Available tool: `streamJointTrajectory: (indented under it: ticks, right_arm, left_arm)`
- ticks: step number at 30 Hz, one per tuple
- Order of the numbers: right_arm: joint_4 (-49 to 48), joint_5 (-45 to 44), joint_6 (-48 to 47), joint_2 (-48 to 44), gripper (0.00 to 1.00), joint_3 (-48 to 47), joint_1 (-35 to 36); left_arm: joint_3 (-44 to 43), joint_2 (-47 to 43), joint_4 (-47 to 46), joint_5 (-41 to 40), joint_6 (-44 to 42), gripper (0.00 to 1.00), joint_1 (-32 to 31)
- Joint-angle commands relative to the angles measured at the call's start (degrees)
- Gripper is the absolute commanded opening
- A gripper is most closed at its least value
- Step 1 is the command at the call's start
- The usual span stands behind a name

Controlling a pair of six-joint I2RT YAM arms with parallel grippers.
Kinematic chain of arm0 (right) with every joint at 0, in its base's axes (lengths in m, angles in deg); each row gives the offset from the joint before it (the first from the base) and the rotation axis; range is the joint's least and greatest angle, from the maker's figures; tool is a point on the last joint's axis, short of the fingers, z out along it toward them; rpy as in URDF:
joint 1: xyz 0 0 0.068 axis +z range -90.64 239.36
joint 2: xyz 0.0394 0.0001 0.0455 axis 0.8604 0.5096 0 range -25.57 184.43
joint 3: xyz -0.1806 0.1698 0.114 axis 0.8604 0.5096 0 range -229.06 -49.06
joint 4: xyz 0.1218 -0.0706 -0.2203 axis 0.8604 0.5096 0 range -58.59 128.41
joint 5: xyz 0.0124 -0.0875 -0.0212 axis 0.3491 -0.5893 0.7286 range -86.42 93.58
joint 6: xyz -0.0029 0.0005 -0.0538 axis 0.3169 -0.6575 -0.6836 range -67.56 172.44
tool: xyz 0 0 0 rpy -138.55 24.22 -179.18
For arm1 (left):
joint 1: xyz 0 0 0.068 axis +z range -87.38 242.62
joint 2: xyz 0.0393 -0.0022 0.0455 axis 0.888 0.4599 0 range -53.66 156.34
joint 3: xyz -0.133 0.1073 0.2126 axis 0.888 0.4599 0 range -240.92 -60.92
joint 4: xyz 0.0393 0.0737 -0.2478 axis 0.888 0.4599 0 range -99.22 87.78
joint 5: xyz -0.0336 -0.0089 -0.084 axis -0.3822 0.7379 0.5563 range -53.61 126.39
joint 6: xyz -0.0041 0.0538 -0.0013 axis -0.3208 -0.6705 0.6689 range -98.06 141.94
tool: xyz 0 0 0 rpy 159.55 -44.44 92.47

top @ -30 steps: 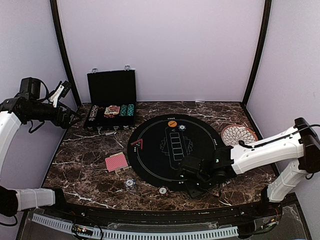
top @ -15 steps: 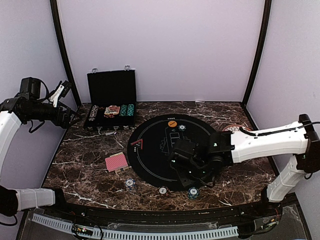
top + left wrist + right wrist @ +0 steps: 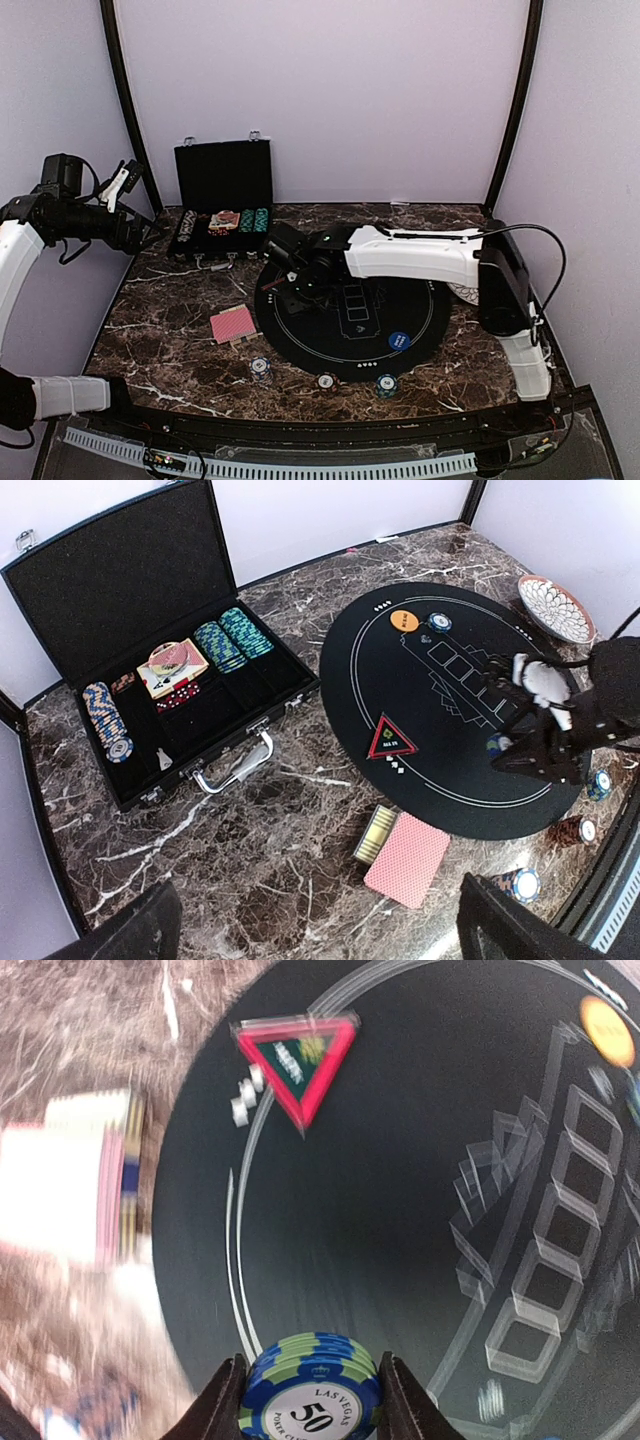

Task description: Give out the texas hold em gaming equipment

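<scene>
My right gripper [image 3: 312, 1400] is shut on a small stack of blue-and-green striped "50" poker chips [image 3: 312, 1385] and holds it over the left part of the black round mat [image 3: 345, 330], near the red triangle marker [image 3: 297, 1055]. In the top view the right gripper [image 3: 288, 283] is stretched across the mat. A red-backed card deck [image 3: 232, 324] lies left of the mat. Chip stacks [image 3: 261, 367] [image 3: 326, 381] [image 3: 386, 384] stand along the mat's near edge. A blue disc [image 3: 399, 340] lies on the mat. An orange disc [image 3: 404, 620] sits at its far edge. My left gripper [image 3: 125, 185] is open, raised far left.
The open black case [image 3: 222, 200] with chip rows and cards stands at the back left. The patterned plate [image 3: 556, 607] is right of the mat, mostly hidden by my right arm in the top view. Black frame posts stand at both back corners.
My right arm has swung from the mat's near right edge across to its left side. A third chip stack stands at the near edge and the blue disc shows on the mat.
</scene>
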Motion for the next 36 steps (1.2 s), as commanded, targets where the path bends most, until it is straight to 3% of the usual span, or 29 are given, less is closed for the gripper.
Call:
streamJointTrajectory:
  ticks: [1, 6, 18, 29, 36]
  right_arm:
    - [1.45, 1.69, -5.19, 8.96, 0.11, -13.33, -1.35]
    - [2.41, 3.35, -5.87, 16.72, 0.12, -21.2, -2.72]
    - [-0.01, 3.6, -6.13, 17.18, 0.16, -16.2, -4.69]
    - [-1.84, 7.11, -5.65, 17.89, 0.36, -13.89, -4.9]
    - [-0.71, 5.33, -5.45, 14.95, 0.68, -13.78, -4.95]
  left_arm:
    - [-0.77, -0.13, -0.8, 1.83, 0.97, 0.99, 0.34]
    - [-0.65, -1.15, -0.53, 1.33, -0.11, 0.99, 0.3]
    - [-0.01, -1.8, -0.76, 1.84, -0.29, 0.99, 0.34]
    - [-0.04, -2.14, -0.53, 1.31, -0.54, 0.99, 0.28]
    - [0.19, -2.04, -0.45, 1.55, -0.54, 0.99, 0.33]
